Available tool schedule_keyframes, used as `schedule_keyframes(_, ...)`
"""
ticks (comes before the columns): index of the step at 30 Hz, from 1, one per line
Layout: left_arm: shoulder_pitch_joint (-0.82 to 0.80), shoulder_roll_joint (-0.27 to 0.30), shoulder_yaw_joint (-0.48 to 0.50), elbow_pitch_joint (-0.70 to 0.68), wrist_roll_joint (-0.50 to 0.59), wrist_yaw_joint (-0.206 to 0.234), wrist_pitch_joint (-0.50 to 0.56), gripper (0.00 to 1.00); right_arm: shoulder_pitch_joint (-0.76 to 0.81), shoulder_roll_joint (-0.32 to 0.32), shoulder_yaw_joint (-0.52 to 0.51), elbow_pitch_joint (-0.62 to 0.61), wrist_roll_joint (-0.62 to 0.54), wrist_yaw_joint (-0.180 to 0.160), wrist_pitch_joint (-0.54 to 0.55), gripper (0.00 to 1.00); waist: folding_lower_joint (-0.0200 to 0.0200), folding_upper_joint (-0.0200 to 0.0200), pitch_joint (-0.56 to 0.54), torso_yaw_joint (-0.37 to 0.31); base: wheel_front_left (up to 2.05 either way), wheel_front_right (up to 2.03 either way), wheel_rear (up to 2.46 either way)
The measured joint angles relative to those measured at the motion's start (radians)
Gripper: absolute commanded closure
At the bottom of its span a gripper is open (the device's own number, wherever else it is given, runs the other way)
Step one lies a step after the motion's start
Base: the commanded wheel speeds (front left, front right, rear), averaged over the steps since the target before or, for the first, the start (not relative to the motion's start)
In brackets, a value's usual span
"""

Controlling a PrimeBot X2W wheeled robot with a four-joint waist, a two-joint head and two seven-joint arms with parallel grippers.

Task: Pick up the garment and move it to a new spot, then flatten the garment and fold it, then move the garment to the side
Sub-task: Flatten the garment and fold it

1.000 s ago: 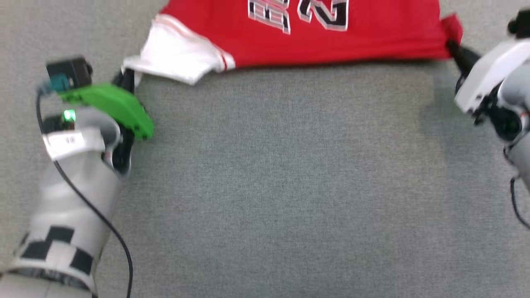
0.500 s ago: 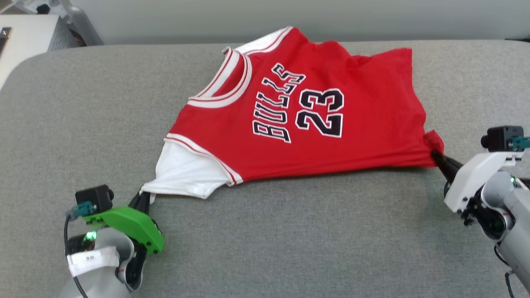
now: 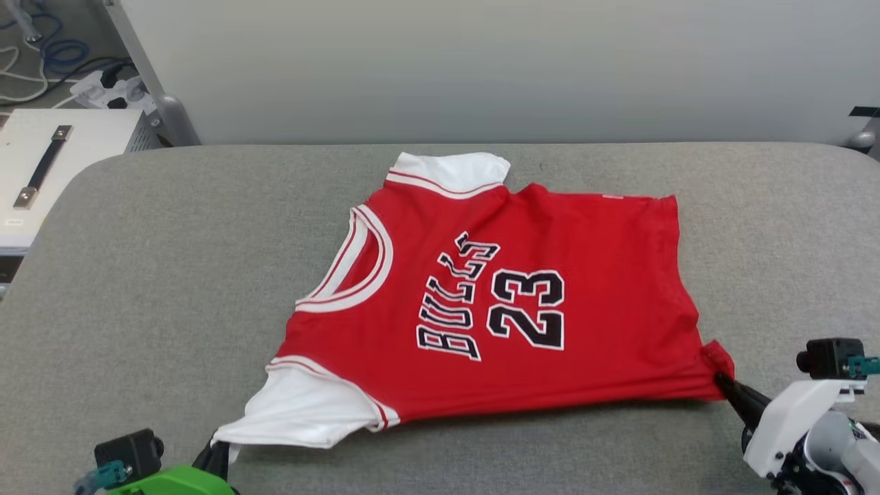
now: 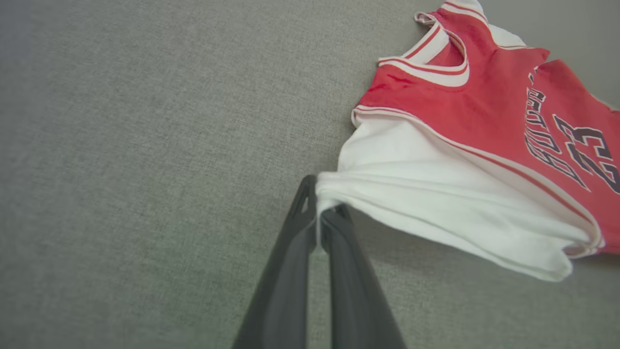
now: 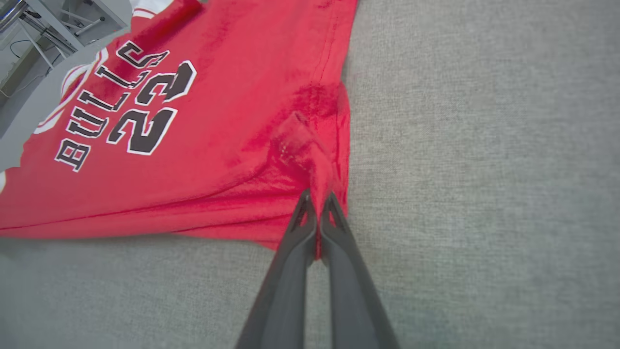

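My left gripper [image 4: 318, 213] is pinched on the garment [image 3: 522, 302] at 7 o'clock (white sleeve), and the right gripper [image 5: 317, 203] is clamped on its hem corner at 4.

Shows the garment [image 3: 495, 295] spread on the padded table [image 3: 172, 275], collar to the left, hem to the right. Pinched at 2 near corners: left gripper [image 4: 318, 214] on the near-left sleeve, right gripper [image 5: 317, 202] on the near-right hem. Behind the table, a wall [image 3: 481, 69]; off its far-left corner, a case [image 3: 82, 137].
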Motion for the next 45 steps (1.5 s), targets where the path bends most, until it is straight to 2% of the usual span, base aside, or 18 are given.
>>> schedule_keyframes(8,0.187,0.066,0.018,-0.267,-0.014,0.133,0.086,1.00,0.189,0.001,-0.124,-0.068,-0.053,0.000,0.016,1.00,0.0000,0.0000,-0.032,0.017,0.00,0.00,0.00)
schedule_keyframes(13,0.258,0.105,0.036,-0.368,-0.021,0.184,0.114,1.00,0.298,0.017,-0.225,-0.128,-0.112,0.001,0.050,1.00,0.0000,0.0000,-0.030,0.021,0.00,0.00,0.00)
schedule_keyframes(17,0.265,0.125,0.042,-0.417,-0.021,0.201,0.129,1.00,0.350,0.046,-0.329,-0.200,-0.189,0.001,0.090,1.00,0.0000,0.0000,-0.016,0.019,0.00,0.00,0.00)
schedule_keyframes(22,0.210,0.139,0.033,-0.421,-0.016,0.198,0.159,1.00,0.368,0.093,-0.461,-0.311,-0.315,0.001,0.172,1.00,0.0001,-0.0001,0.007,0.017,0.00,0.00,0.00)
schedule_keyframes(29,0.008,0.133,-0.006,-0.335,0.007,0.150,0.193,1.00,0.331,0.185,-0.589,-0.433,-0.480,-0.001,0.302,1.00,0.0001,0.0000,0.057,0.011,0.00,0.00,0.00)
schedule_keyframes(35,-0.129,0.101,-0.028,-0.222,0.015,0.103,0.202,1.00,0.248,0.231,-0.614,-0.468,-0.536,-0.001,0.365,1.00,0.0001,0.0000,0.105,0.001,0.00,0.00,0.00)
schedule_keyframes(45,-0.349,0.026,-0.086,-0.021,0.033,0.019,0.231,1.00,0.145,0.230,-0.593,-0.413,-0.549,-0.001,0.385,1.00,0.0002,0.0000,0.206,-0.001,0.00,0.00,0.00)
